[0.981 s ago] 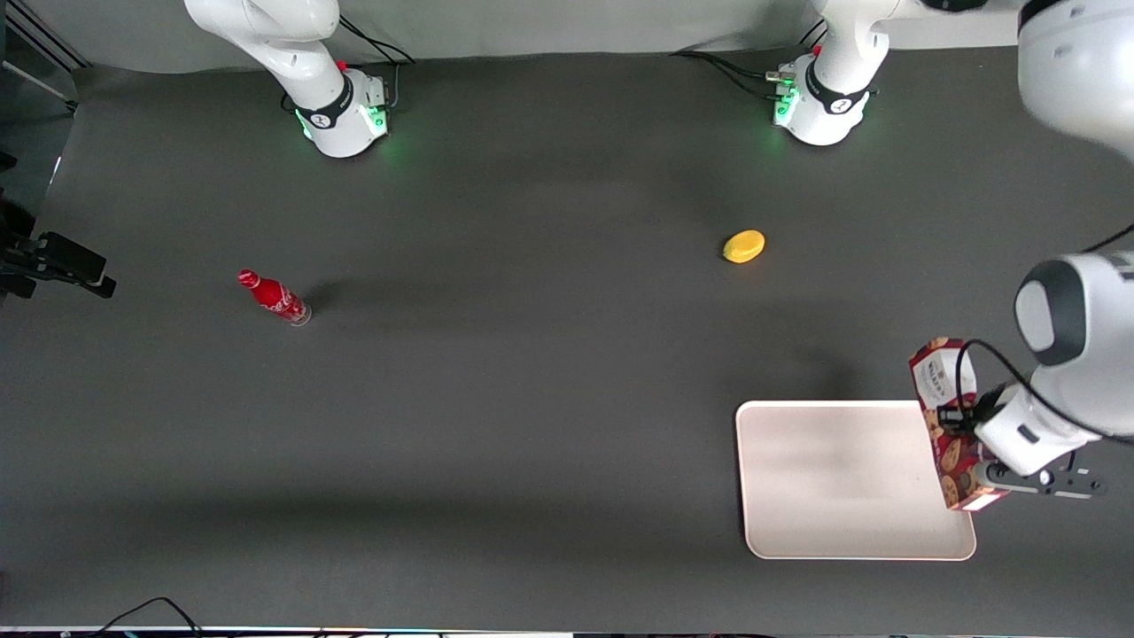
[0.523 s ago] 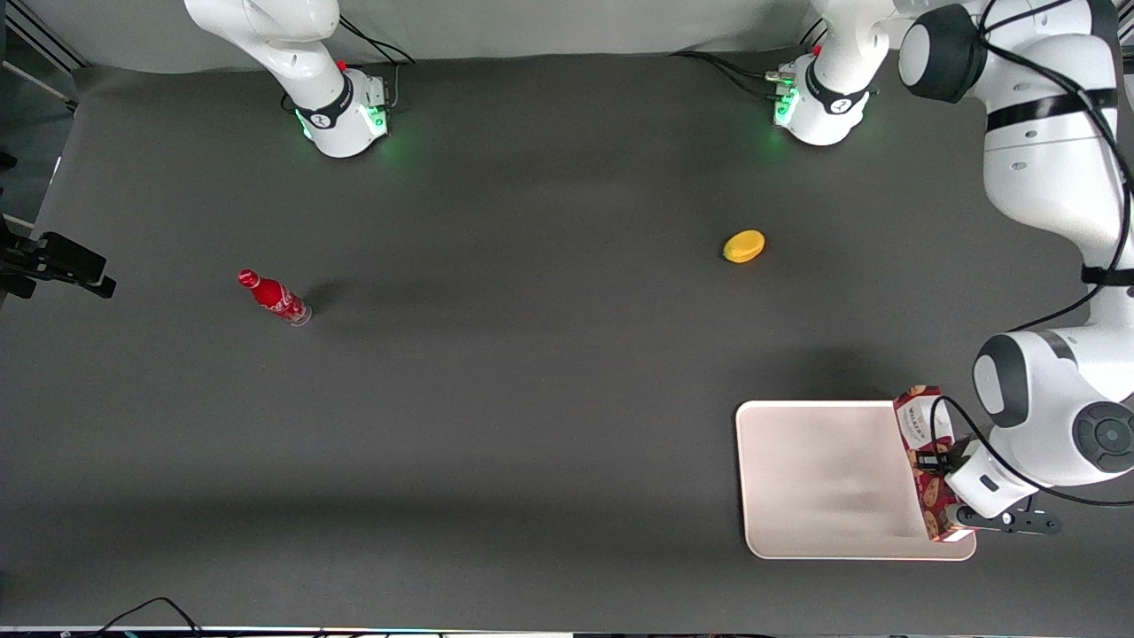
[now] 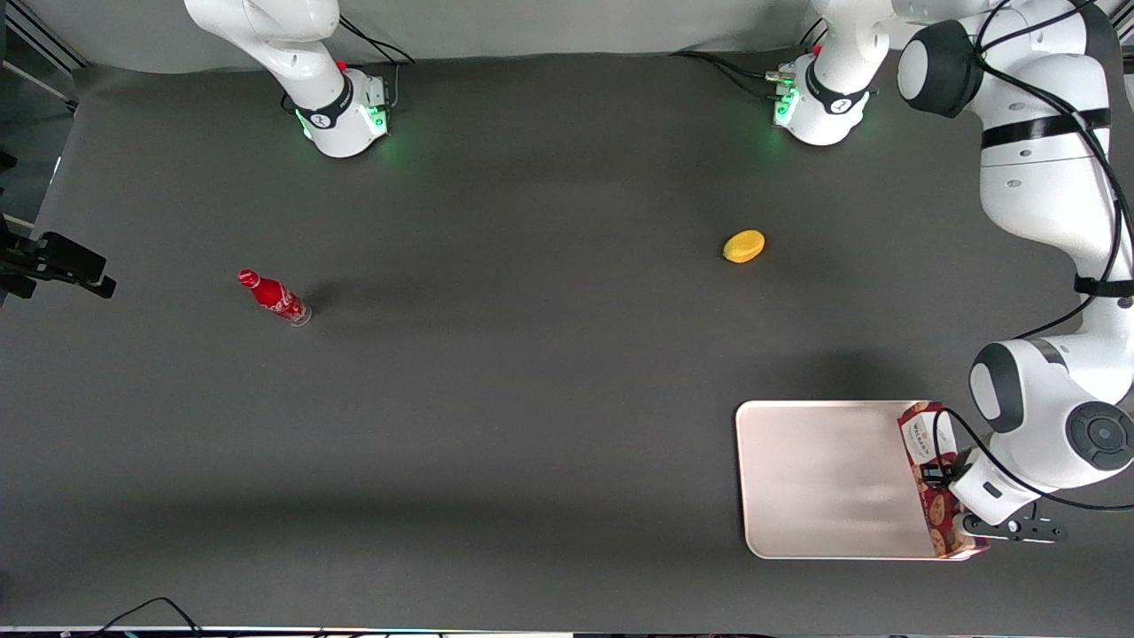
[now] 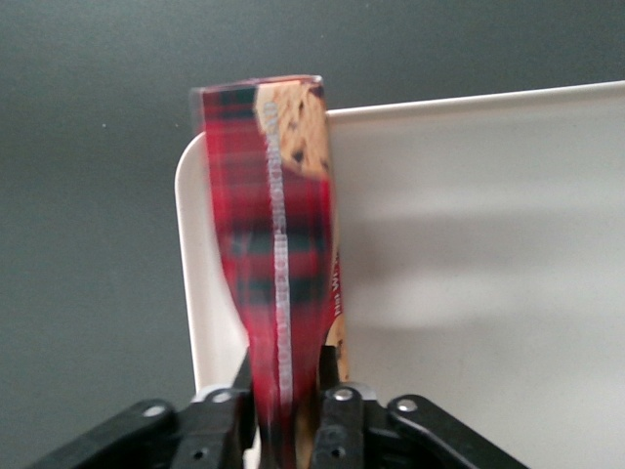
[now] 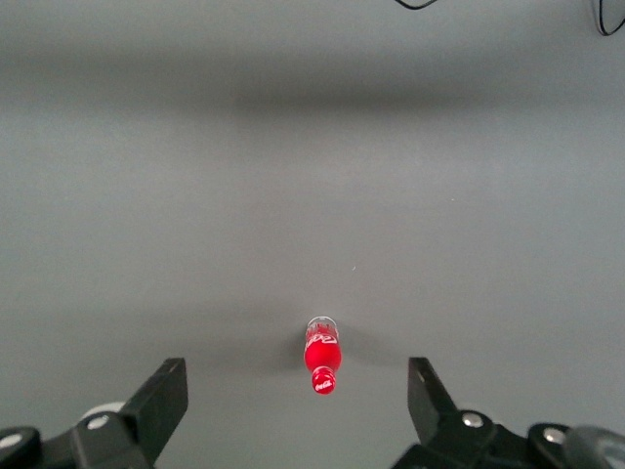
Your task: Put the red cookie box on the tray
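The long dark-red plaid cookie box (image 4: 278, 254) is pinched on edge between the gripper (image 4: 289, 405) fingers, right along the pale cream rectangular tray (image 3: 824, 478) rim. Probably best nudged inward and lowered flat before being released.

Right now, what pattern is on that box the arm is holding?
Dark-red plaid with chocolate-chip cookies, clearest in the left wrist view: the box is gripped by the end effector at the tray's edge.
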